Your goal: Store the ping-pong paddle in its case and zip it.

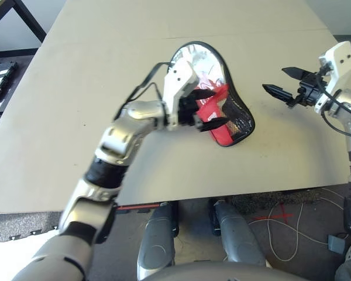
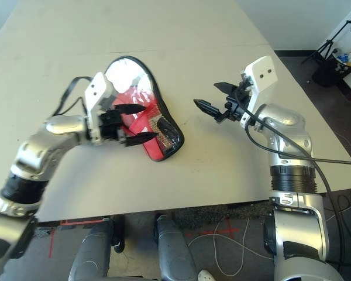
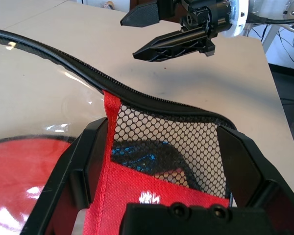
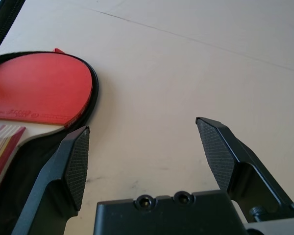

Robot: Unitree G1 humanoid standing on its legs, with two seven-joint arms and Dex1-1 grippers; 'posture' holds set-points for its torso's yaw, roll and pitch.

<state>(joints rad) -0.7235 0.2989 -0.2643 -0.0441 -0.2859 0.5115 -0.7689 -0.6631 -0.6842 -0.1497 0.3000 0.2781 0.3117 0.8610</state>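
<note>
The beige worktop (image 1: pixel 76 88) carries the red case (image 1: pixel 225 120), lying open with the ping-pong paddle (image 4: pixel 36 88) inside it on the black lining. The left gripper (image 1: pixel 209 109) hovers just over the case's mesh pocket, jaws released and empty. The right gripper (image 2: pixel 210 98) is beside the case, apart from it, jaws also released.

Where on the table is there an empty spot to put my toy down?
The table is bare left of the case and behind it toward the far edge. It is crowded around the case, where the left end effector hovers, with the right end effector close by.
</note>
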